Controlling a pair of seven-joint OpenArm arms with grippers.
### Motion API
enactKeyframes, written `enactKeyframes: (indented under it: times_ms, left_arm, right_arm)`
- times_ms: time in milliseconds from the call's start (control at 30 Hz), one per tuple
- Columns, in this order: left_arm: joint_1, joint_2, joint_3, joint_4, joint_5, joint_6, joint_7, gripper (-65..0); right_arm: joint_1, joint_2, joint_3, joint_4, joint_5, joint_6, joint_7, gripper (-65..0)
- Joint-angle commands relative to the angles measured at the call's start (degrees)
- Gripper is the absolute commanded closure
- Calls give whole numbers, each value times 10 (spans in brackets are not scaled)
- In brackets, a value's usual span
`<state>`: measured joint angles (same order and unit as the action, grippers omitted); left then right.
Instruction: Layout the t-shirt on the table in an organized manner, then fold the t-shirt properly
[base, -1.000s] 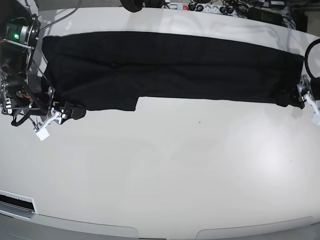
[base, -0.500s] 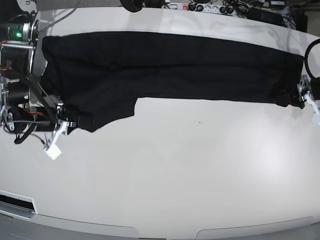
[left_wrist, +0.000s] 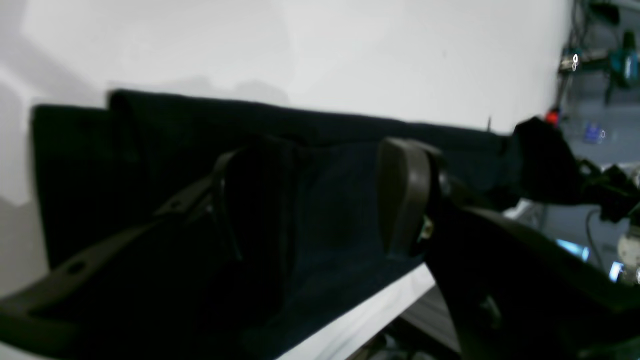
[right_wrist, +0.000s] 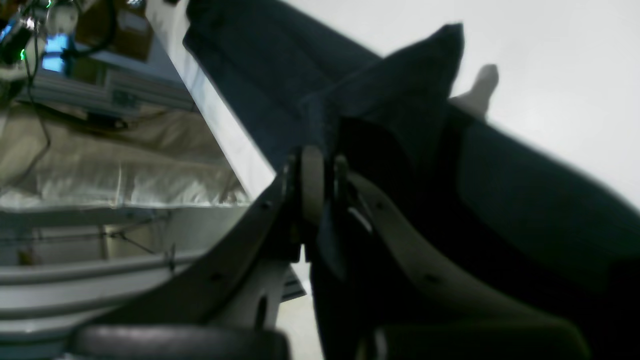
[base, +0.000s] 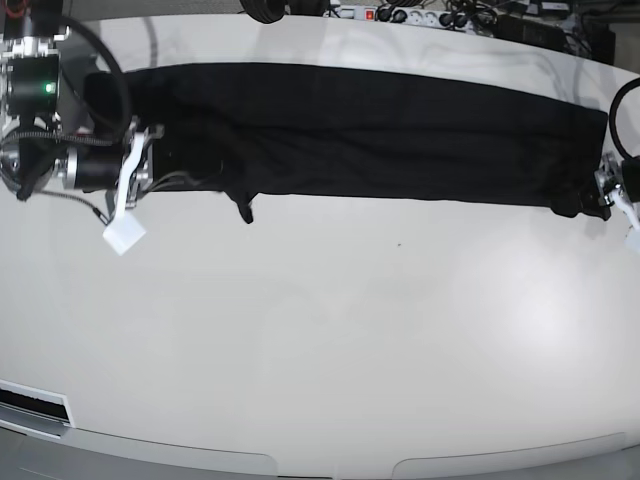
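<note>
The black t-shirt (base: 370, 130) lies as one long band across the far side of your white table (base: 330, 340). Your right gripper (right_wrist: 320, 175) pinches its sleeve end; your left gripper (left_wrist: 320, 200) stands spread over the opposite end.

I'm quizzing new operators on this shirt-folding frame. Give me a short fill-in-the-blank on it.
1. The t-shirt is coloured ____.
2. The right gripper is ____ on the shirt's fabric.
3. The shirt lies stretched along the table's ____ edge in the base view.
4. The left gripper has its jaws ____, fabric between them.

Missing words: black; shut; far; apart
</note>
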<state>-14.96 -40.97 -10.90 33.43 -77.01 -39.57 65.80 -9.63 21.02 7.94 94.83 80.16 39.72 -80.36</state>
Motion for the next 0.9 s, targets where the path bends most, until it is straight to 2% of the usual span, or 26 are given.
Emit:
enactKeyframes:
  times_ms: [0,200,433,600,867]
  left_arm:
    - [-11,-16,-4,6,-12,-4,-3,-373]
    - [-11,-16,-4,6,-12,-4,-16,-373]
    - [-14,-16,-4,6,-25,-4,-15,-373]
    - [-29,-16,-8,6,-34,-4,-15,-373]
    - [-41,-21,-21,6,-34,-4,-15,-373]
  right_arm:
    - [-17,7,2,29,15,3,4,0]
    - [-100,7,2,75,4,3,4,0]
    - [-128,8,2,74,-76,3,4,0]
    - [-128,8,2,74,-163,3,4,0]
    - [-129,30,2,74,-176,3,4,0]
